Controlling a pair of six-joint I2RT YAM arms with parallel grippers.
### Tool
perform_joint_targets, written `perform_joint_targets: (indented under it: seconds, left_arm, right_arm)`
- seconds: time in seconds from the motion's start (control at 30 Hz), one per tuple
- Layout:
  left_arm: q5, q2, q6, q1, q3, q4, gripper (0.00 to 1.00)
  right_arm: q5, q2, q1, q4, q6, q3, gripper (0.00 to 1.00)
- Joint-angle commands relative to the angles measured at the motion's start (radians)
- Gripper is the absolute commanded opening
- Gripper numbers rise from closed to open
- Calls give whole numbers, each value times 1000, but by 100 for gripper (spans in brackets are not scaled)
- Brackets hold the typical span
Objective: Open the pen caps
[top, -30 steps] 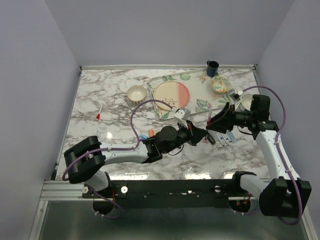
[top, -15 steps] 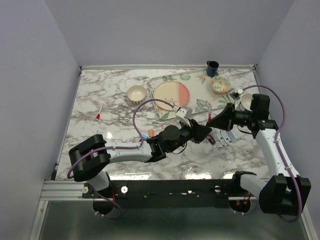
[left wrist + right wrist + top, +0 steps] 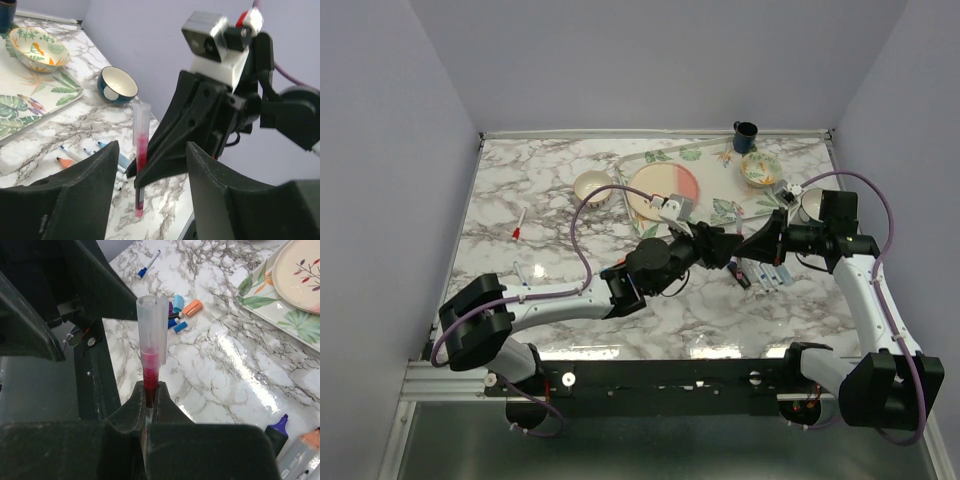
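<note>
Clamping a red pen (image 3: 149,371) low on its barrel, the right gripper (image 3: 151,394) is holding it upright above the desk (image 3: 520,190), toward the right edge. Its clear cap (image 3: 152,325) is sitting on the pen, not yet pulled. Meanwhile the left gripper (image 3: 151,150) is standing with jaws apart, one on either side of the pen, gripping nothing. Several loose caps (image 3: 181,312) are lying mid-desk toward the near edge, and uncapped pens (image 3: 770,275) are lying beneath the right gripper. Most of the job is looking done.

Against a second ago: left jaws were together and are now apart, closing again; right jaws were apart and are now gripping. Reading as a handover.
</note>
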Motion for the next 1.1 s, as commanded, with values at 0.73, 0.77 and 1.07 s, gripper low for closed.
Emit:
perform_joint_targets:
  seconds: [0.73,0.77,1.07]
  left_arm:
    - [39,158,26,42,274,-238,19]
    - [42,158,31,43,277,-236,13]
    - [-56,-3,75,198,262,-235,0]
  right_arm:
    - [-7,9,3,-76,-73,36,1]
    - [-7,11,5,-79,-75,37,1]
    - [57,89,67,-207,-184,83,1]
